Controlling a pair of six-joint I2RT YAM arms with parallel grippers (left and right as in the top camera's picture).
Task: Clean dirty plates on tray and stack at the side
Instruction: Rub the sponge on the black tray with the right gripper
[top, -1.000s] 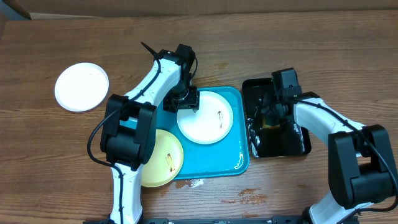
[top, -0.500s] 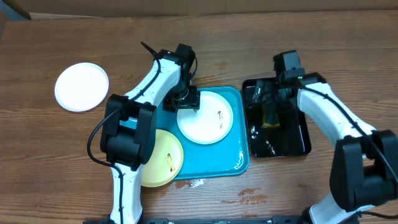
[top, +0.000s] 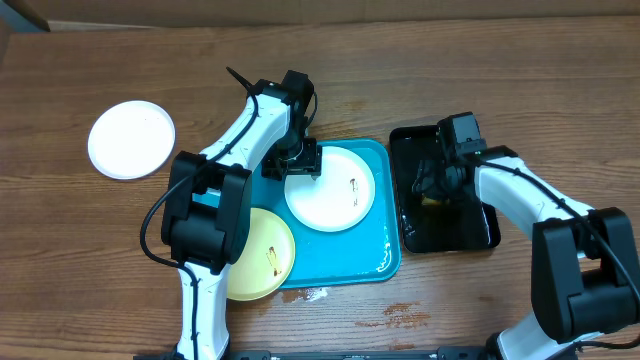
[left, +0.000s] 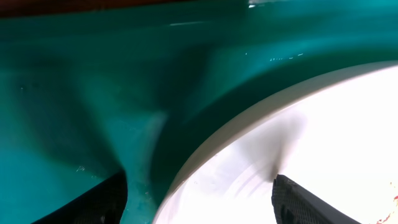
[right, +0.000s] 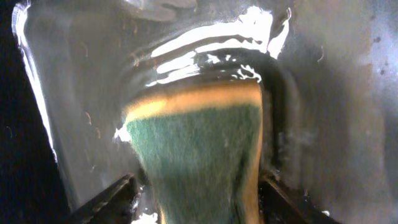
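The turquoise tray (top: 385, 255) holds a white plate (top: 330, 188) with small dark smudges. A pale yellow plate (top: 262, 255) lies over the tray's front left corner, partly under my left arm. Another white plate (top: 131, 139) rests on the table at far left. My left gripper (top: 292, 162) is open and low over the white plate's left rim. In the left wrist view the gripper (left: 199, 202) straddles that rim (left: 249, 143). My right gripper (right: 199, 202) is open around a green-and-yellow sponge (right: 199, 149); a thin gap shows at its left finger.
A glossy black tray (top: 480, 225) with water in it stands right of the turquoise tray; the sponge (top: 432, 200) and my right gripper (top: 437, 185) are in its left half. Wet patches (top: 405, 317) mark the wood in front of the trays.
My right gripper pulled back toward the far end of the black tray, spread its jaws, then came forward again with the jaws narrower round the sponge. The left arm has not moved.
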